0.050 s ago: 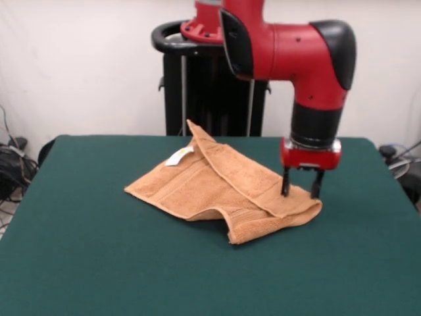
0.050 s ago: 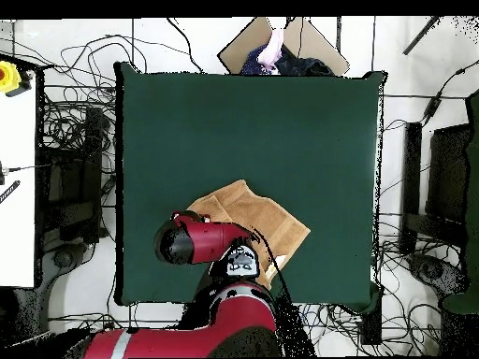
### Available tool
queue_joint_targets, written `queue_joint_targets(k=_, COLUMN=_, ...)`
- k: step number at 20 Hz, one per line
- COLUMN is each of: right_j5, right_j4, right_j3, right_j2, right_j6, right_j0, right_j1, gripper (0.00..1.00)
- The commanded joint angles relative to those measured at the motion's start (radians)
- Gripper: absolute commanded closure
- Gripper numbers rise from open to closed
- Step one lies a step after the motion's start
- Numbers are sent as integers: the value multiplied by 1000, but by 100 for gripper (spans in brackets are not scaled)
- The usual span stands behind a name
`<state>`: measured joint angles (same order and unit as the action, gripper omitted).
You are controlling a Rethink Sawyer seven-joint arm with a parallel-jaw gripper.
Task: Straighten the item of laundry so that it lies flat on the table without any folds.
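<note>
The orange-tan towel (image 1: 217, 187) lies crumpled on the green table (image 1: 99, 263), a little right of centre. One edge is folded over as a long flap running from a raised peak at the back down to the right corner. Its white tag (image 1: 179, 156) shows near the peak. My gripper (image 1: 301, 192) points straight down at the towel's right corner, open, with its fingertips (image 1: 286, 189) at the level of the cloth. In the overhead view the towel (image 2: 245, 210) sticks out from under the red arm (image 2: 201, 241), which hides the gripper.
The black pedestal (image 1: 210, 85) stands behind the table's back edge. Cables lie on the floor round the table (image 2: 253, 122). Pink and dark cloths and a sheet of cardboard (image 2: 309, 42) show past the table's far edge in the overhead view.
</note>
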<state>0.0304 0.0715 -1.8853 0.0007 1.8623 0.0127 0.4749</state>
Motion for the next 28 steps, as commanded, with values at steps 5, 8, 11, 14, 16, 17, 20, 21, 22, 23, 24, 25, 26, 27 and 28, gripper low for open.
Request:
queue_joint_targets(k=5, right_j5=-79, right_j4=28, right_j3=58, right_j2=86, right_j6=106, right_j0=38, right_j1=-15, gripper=0)
queue_joint_targets(k=8, right_j5=-92, right_j4=43, right_j3=32, right_j2=56, right_j6=110, right_j0=30, right_j1=10, gripper=0)
queue_joint_targets(k=11, right_j5=-111, right_j4=64, right_j3=2, right_j2=38, right_j6=116, right_j0=36, right_j1=37, gripper=0)
queue_joint_targets(k=14, right_j5=-114, right_j4=78, right_j3=-28, right_j2=45, right_j6=123, right_j0=55, right_j1=77, gripper=0)
queue_joint_targets(k=16, right_j5=-161, right_j4=86, right_j3=-55, right_j2=52, right_j6=149, right_j0=66, right_j1=86, gripper=0)
queue_joint_targets(k=17, right_j5=-184, right_j4=87, right_j3=-65, right_j2=58, right_j6=164, right_j0=73, right_j1=84, gripper=0)
queue_joint_targets(k=20, right_j5=-231, right_j4=77, right_j3=-81, right_j2=36, right_j6=192, right_j0=53, right_j1=74, gripper=0)
queue_joint_targets(k=21, right_j5=-252, right_j4=67, right_j3=-79, right_j2=17, right_j6=199, right_j0=35, right_j1=58, gripper=0)
queue_joint_targets(k=22, right_j5=-272, right_j4=57, right_j3=-77, right_j2=-2, right_j6=205, right_j0=17, right_j1=42, gripper=0)
queue_joint_targets(k=23, right_j5=-300, right_j4=47, right_j3=-74, right_j2=-13, right_j6=211, right_j0=6, right_j1=21, gripper=0)
queue_joint_targets(k=24, right_j5=-330, right_j4=35, right_j3=-70, right_j2=-25, right_j6=216, right_j0=-5, right_j1=-1, gripper=0)
queue_joint_targets(k=25, right_j5=-360, right_j4=23, right_j3=-67, right_j2=-37, right_j6=221, right_j0=-16, right_j1=-22, gripper=0)
queue_joint_targets(k=26, right_j5=-385, right_j4=13, right_j3=-63, right_j2=-42, right_j6=225, right_j0=-24, right_j1=-41, gripper=0)
queue_joint_targets(k=27, right_j5=-411, right_j4=2, right_j3=-60, right_j2=-47, right_j6=229, right_j0=-31, right_j1=-61, gripper=0)
queue_joint_targets(k=28, right_j5=-437, right_j4=-8, right_j3=-56, right_j2=-52, right_j6=233, right_j0=-39, right_j1=-81, gripper=0)
